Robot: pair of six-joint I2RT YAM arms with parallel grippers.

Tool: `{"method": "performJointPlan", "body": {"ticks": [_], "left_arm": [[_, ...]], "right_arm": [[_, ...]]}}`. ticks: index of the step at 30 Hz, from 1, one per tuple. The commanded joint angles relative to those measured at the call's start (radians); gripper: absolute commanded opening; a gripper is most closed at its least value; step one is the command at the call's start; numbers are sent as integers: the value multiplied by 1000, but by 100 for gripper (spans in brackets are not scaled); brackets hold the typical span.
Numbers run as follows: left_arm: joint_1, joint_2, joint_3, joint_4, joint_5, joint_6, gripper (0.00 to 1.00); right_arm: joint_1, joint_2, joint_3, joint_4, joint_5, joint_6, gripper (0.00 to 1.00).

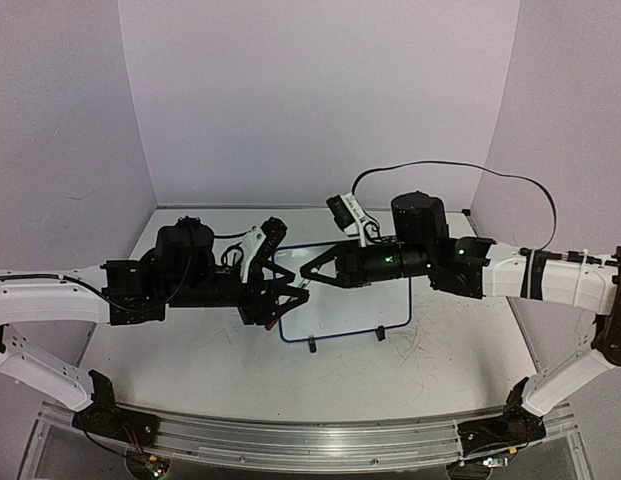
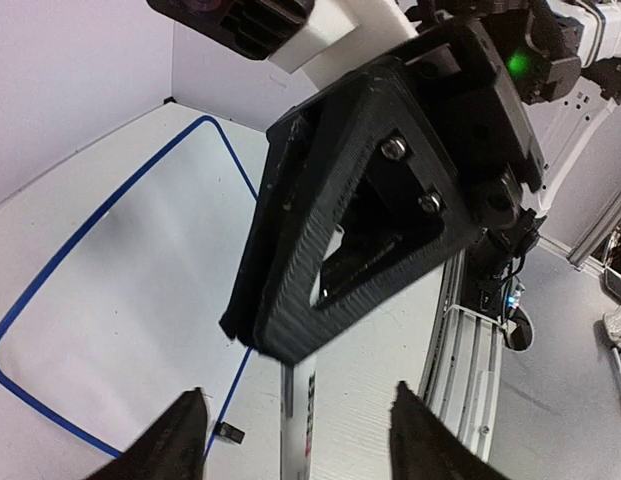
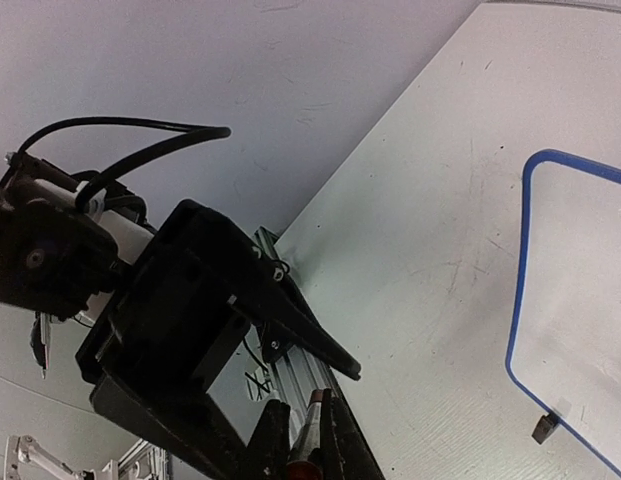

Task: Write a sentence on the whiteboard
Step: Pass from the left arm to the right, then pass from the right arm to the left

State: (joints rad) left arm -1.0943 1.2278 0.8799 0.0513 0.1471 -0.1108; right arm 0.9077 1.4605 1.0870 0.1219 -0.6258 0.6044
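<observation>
The whiteboard (image 1: 375, 300), flat, blue-rimmed, round-cornered, lies on the scuffed white bench (image 1: 190, 350) beneath both claws. The right claw (image 3: 304, 420) pinches a slim marker (image 2: 295, 440); the left claw (image 2: 298, 400) stands spread around it.

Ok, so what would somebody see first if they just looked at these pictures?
The right gripper and the left gripper meet tip to tip over the middle of the table. The right one pinches a pen, and the left one is open right beside it. Under them sits a small whiteboard with a blue rim, no writing showing on it.
</observation>
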Motion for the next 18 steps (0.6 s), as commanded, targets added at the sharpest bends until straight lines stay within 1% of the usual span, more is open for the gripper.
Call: {"method": "performJointPlan", "body": {"ticks": [1, 4, 8, 12, 15, 16, 18], "left_arm": [[-3, -51, -38, 73, 18, -68, 72], [-3, -55, -67, 97, 51, -105, 74], [-2, -31, -70, 101, 85, -123, 72], [-1, 16, -35, 103, 98, -125, 61], [-2, 44, -13, 103, 91, -118, 54], [-1, 62, 0, 101, 78, -114, 47], [-1, 79, 15, 97, 56, -111, 40]], "right_arm": [[-67, -108, -28, 52, -11, -21, 0], [-105, -144, -48, 50, -64, -42, 0], [-131, -176, -68, 50, -98, -51, 0], [-134, -180, -77, 50, -110, -54, 0], [-132, -177, -79, 50, -114, -56, 0], [-133, -178, -79, 50, -112, -56, 0], [-133, -178, -79, 50, -111, -48, 0]]}}
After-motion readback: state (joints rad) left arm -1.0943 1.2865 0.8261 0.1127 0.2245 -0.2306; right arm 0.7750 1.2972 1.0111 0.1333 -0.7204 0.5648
